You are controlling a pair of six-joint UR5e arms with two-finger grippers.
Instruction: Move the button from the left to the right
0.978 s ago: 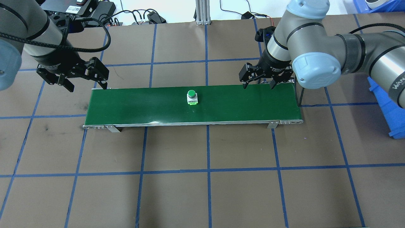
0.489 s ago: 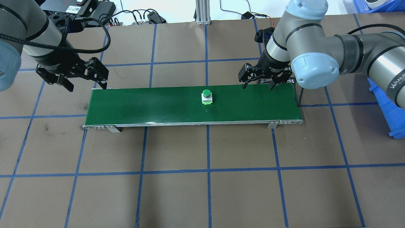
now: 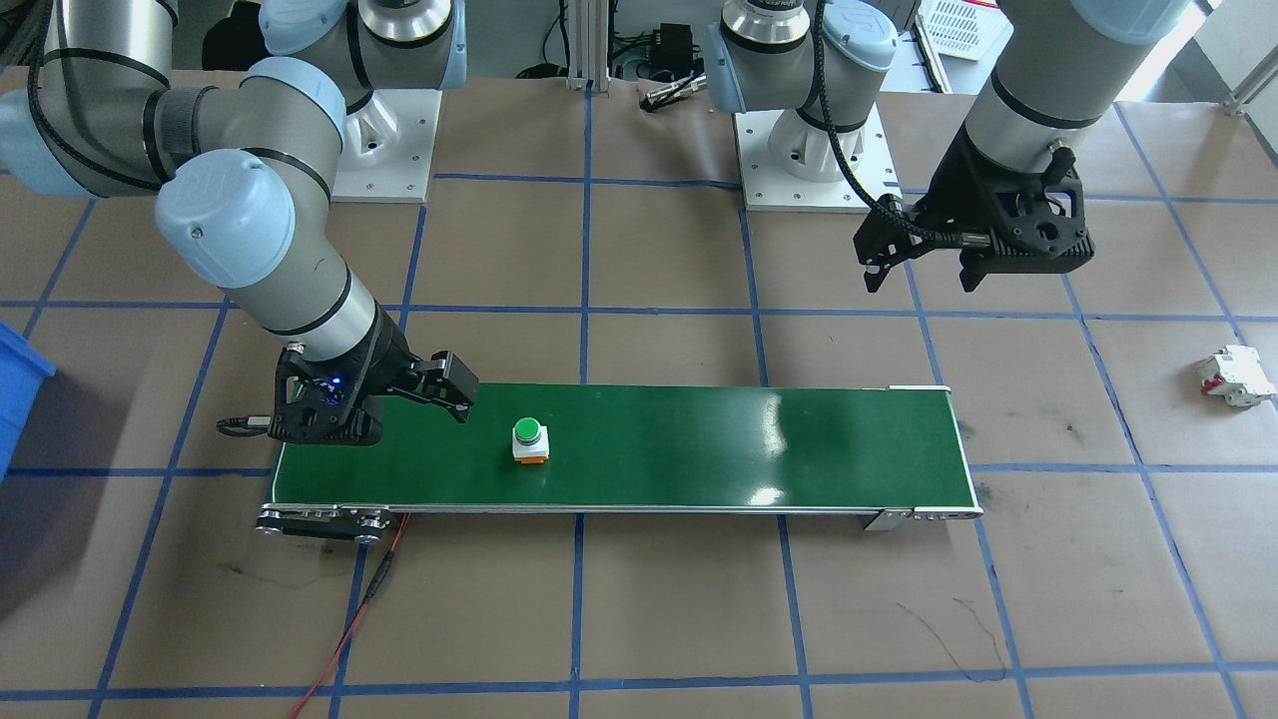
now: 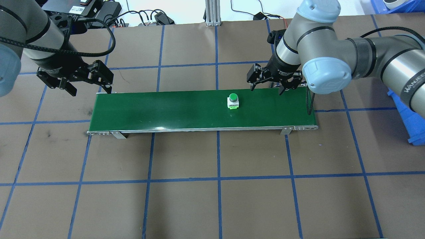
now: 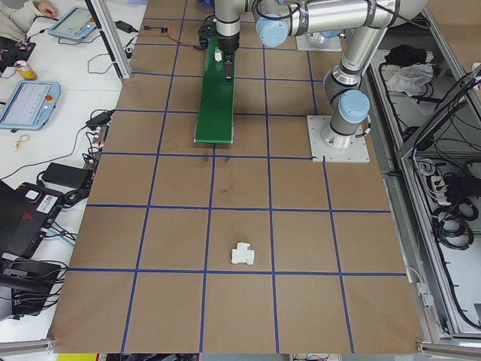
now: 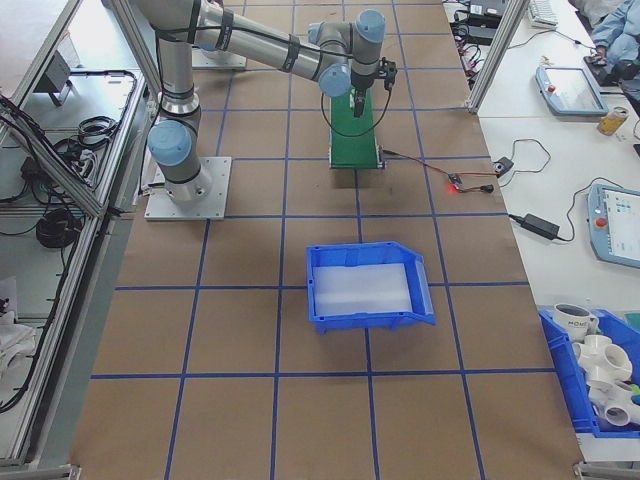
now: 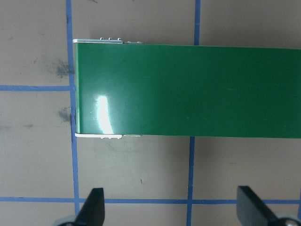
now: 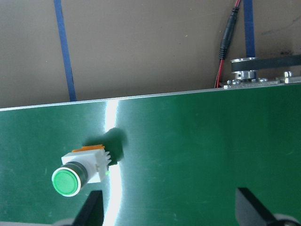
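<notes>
1. The right gripper (image 4: 266,85) is held with its jaws spread and nothing between them, poised over the far edge of the green conveyor belt (image 4: 166,109) near its right end. In the right wrist view, both fingertips (image 8: 91,207) are seen apart at the lower edge of the picture

2. The button (image 4: 233,101) is seen upright on the belt, green cap upward, right of the belt's middle and just short of the right gripper. No contact with either gripper is shown. In the right wrist view the button (image 8: 82,169) lies ahead of one fingertip, not between the two

3. Over the last second the button has been carried rightward along the belt, from about the middle to its present place, while the right gripper has been shifted slightly toward it

4. The left gripper (image 4: 78,79) is likewise held spread and empty, above the table beyond the belt's left end; it has hardly moved

5. It is judged that the transfer along the belt is well advanced and that the pick-up by the right gripper remains to be done. A lowering of the jaws around the small body, timed against the belt's travel, is expected to be needed

6. A blue bin (image 6: 368,285) stands on the table well apart, on the robot's right
</notes>
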